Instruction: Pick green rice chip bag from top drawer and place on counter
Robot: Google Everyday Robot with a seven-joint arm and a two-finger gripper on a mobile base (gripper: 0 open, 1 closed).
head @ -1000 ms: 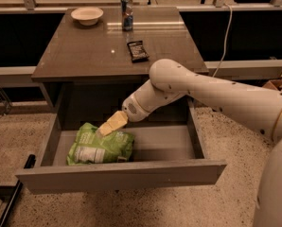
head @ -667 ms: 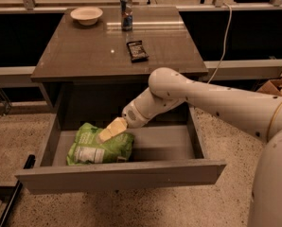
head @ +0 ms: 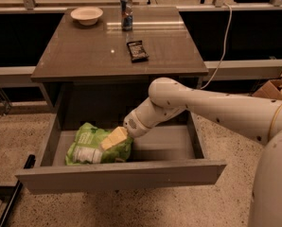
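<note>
Our gripper (head: 113, 138) sits low inside the open drawer (head: 122, 174), its pale yellowish tip lying on the right end of the green chip bag (head: 86, 146). We cannot tell whether the gripper is wide, narrow or already clamped on the bag, as the tip reads as one pale block against the foil.

The arm (head: 212, 108) reaches in from the right and slants down below the front edge of the counter (head: 84, 56). We judge that slant is forced by the overhang above the drawer. The bag lies crumpled and flat on the left half of the drawer floor, towards the front, label side up, so a grasp from above on a raised fold seems the sensible one.

The counter carries a pale bowl (head: 86, 15) at the back left and a can (head: 126, 13) at the back middle. A small dark wrapper (head: 137, 50) lies just in front of the can. The near left part is bare, and we judge it the likeliest spot for the bag. The lift will have to clear both the drawer wall and the counter edge.
</note>
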